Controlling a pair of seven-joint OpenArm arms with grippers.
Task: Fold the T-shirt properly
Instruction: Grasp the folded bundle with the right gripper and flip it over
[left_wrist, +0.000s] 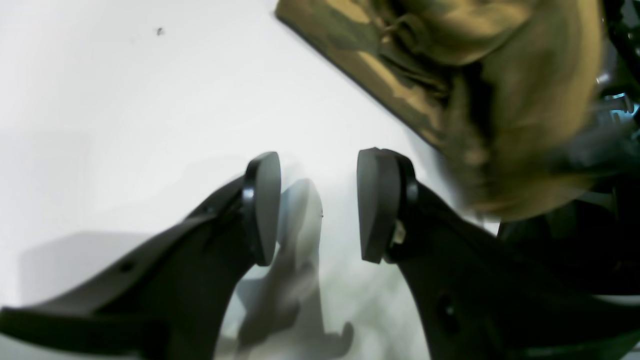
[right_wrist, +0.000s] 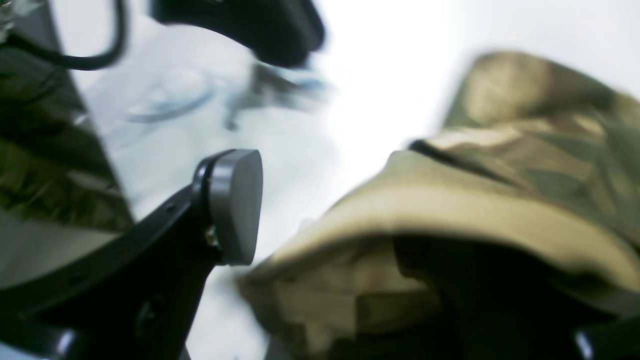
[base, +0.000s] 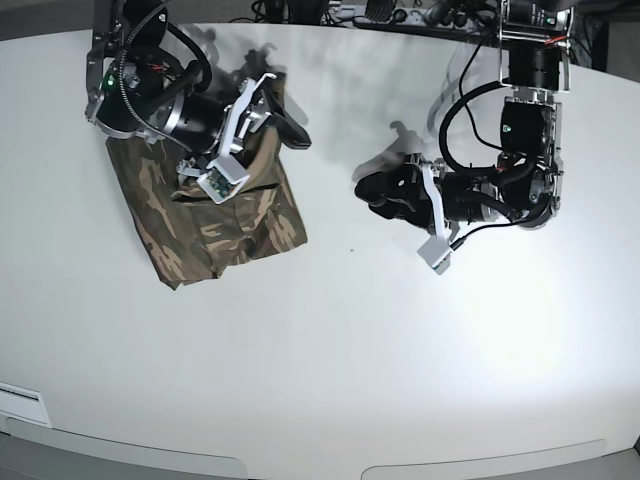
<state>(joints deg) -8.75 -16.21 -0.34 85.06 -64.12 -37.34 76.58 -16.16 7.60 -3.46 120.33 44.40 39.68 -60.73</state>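
The camouflage T-shirt (base: 230, 215) lies bunched in a partly folded heap at the table's left. My right gripper (base: 288, 130) hovers at the heap's upper right edge. In the right wrist view one grey pad (right_wrist: 235, 205) stands free of the cloth, while a raised fold of the T-shirt (right_wrist: 500, 200) covers the other finger, so the right gripper (right_wrist: 320, 210) reads as open. My left gripper (base: 372, 190) is well to the right of the shirt, high over bare table. The left gripper (left_wrist: 317, 207) is open with nothing between its pads, and the T-shirt (left_wrist: 500, 100) fills the upper right of that view.
The white table (base: 400, 350) stretches to the front, with its front edge (base: 300, 462) near the bottom of the base view. Cables and equipment (base: 420, 15) line the back edge. A small dark speck (base: 351, 250) lies on the table between the arms.
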